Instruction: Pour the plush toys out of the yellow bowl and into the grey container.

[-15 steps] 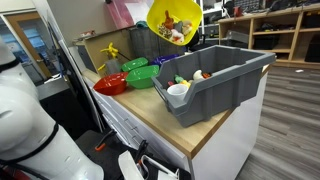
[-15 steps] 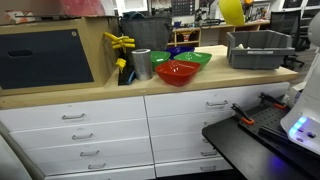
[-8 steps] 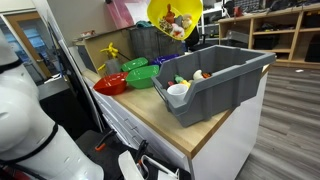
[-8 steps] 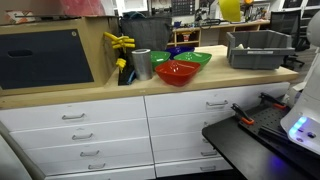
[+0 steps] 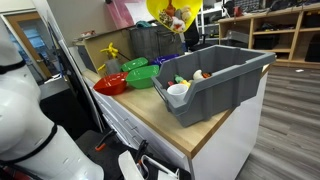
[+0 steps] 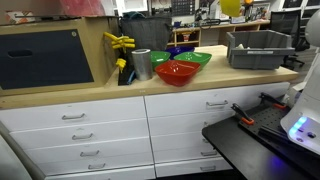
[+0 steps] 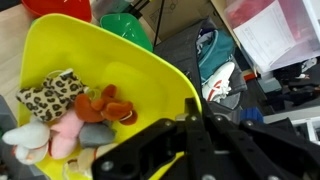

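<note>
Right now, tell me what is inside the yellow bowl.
In the wrist view the yellow bowl holds plush toys: leopard-print, orange, pink, white and grey ones. The tool, clamped on the rim, hides the bowl's near edge, so more may lie there.

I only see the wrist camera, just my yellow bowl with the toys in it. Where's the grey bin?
Observer: The grey container sits on the wooden counter.
Operator: Is anything in it already?
Observer: Yes, a white cup stands inside, by its low front end.
Operator: How high is my bowl?
Observer: The yellow bowl is at the very top of both exterior views, well above the container's rim.
</note>
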You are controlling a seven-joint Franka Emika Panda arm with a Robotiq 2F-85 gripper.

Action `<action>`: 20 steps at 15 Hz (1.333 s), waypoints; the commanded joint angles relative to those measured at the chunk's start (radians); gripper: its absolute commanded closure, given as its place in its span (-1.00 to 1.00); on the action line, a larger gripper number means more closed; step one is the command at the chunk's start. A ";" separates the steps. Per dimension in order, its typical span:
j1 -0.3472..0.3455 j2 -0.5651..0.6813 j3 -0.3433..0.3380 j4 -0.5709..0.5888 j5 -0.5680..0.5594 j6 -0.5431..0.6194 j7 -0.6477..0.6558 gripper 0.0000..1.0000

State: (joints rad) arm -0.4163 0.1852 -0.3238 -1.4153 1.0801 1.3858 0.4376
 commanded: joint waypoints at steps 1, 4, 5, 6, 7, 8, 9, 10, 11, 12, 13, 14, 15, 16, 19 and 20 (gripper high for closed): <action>-0.025 0.037 -0.007 0.066 0.064 -0.065 0.023 0.97; -0.037 0.049 -0.007 0.083 0.085 -0.087 0.027 0.97; -0.043 0.054 -0.008 0.088 0.087 -0.100 0.025 0.97; -0.045 0.055 -0.008 0.091 0.088 -0.109 0.026 0.97; -0.048 0.058 -0.008 0.093 0.087 -0.123 0.027 0.97; -0.052 0.060 -0.008 0.098 0.084 -0.140 0.028 0.97; -0.054 0.062 -0.008 0.102 0.082 -0.155 0.028 0.97; -0.057 0.065 -0.008 0.107 0.078 -0.173 0.025 0.97; -0.059 0.068 -0.007 0.114 0.075 -0.193 0.020 0.97; -0.061 0.070 -0.008 0.118 0.074 -0.207 0.018 0.97; -0.063 0.072 -0.008 0.123 0.075 -0.219 0.018 0.97; -0.065 0.075 -0.010 0.127 0.075 -0.227 0.018 0.97; -0.067 0.076 -0.012 0.130 0.073 -0.233 0.018 0.97; -0.069 0.077 -0.012 0.132 0.073 -0.237 0.018 0.97; -0.076 0.084 -0.011 0.141 0.089 -0.238 0.013 0.97; -0.078 0.088 -0.010 0.144 0.097 -0.241 0.013 0.97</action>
State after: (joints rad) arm -0.4819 0.2440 -0.3276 -1.3227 1.1347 1.1878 0.4377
